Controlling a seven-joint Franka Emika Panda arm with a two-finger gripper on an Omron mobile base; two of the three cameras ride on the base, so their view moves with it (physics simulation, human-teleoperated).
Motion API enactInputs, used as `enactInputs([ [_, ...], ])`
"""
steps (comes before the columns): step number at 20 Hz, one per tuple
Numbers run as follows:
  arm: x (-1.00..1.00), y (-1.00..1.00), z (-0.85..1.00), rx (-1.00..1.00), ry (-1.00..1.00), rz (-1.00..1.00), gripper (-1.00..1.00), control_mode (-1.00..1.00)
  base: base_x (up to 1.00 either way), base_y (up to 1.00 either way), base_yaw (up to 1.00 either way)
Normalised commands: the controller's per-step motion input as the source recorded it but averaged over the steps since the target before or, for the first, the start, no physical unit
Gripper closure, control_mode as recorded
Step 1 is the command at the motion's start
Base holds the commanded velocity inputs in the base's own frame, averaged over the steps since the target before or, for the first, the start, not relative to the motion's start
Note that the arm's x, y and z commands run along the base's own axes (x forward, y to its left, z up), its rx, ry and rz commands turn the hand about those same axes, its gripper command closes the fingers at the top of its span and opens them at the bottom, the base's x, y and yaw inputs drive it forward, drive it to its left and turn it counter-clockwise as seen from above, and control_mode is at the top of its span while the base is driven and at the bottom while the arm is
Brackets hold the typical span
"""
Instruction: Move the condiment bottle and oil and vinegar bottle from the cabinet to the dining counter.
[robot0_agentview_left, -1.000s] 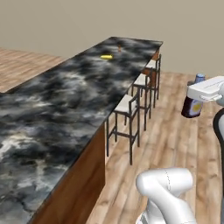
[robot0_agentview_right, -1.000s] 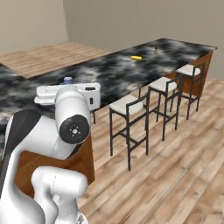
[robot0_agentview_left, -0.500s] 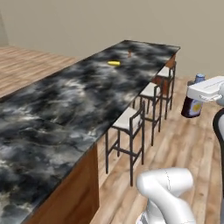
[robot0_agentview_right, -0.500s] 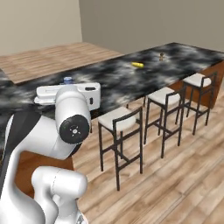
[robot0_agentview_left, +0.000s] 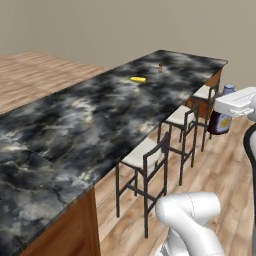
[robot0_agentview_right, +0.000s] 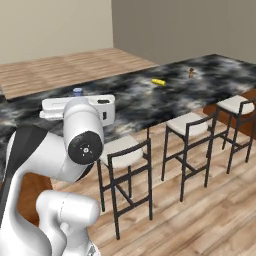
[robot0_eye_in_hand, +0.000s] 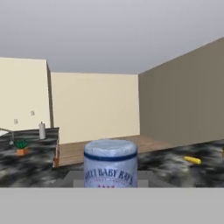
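The condiment bottle (robot0_agentview_left: 219, 123), dark with a blue cap and a pale label, hangs in my gripper (robot0_agentview_left: 225, 104), which is shut on its neck, out over the wooden floor to the right of the stools. From the right base view its blue cap (robot0_agentview_right: 77, 92) pokes up above the white hand, the gripper (robot0_agentview_right: 75, 103) level with the near part of the dining counter (robot0_agentview_right: 175, 95). In the hand view the bottle's cap and label (robot0_eye_in_hand: 110, 168) sit low in the middle. The long black marble dining counter (robot0_agentview_left: 75, 125) runs away to the far right. The oil and vinegar bottle and the cabinet are out of view.
Three dark-framed stools (robot0_agentview_left: 145, 160) (robot0_agentview_left: 182, 117) (robot0_agentview_left: 205, 93) line the counter's right side over wood floor. A small yellow item (robot0_agentview_left: 138, 79) and a small brown item (robot0_agentview_left: 160, 67) lie far along the top. Across the room, a kitchen top carries a potted plant (robot0_eye_in_hand: 20, 146).
Both base views have shifted as the base drives, so the counter and stools lie differently in the picture. The bottle stays clamped in the gripper at the same place relative to the base.
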Motion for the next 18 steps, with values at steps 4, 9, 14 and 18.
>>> enactInputs([
  [4,0.00,0.00,0.00,0.00,0.00,0.00,1.00,1.00,0.52,-0.47,0.35],
  [9,0.00,0.00,0.00,0.00,0.00,0.00,1.00,1.00,0.51,-0.28,0.43],
  [14,0.00,0.00,0.00,0.00,0.00,0.00,1.00,1.00,0.53,-0.24,0.46],
  [18,0.00,0.00,0.00,0.00,0.00,0.00,1.00,1.00,0.56,-0.30,0.44],
])
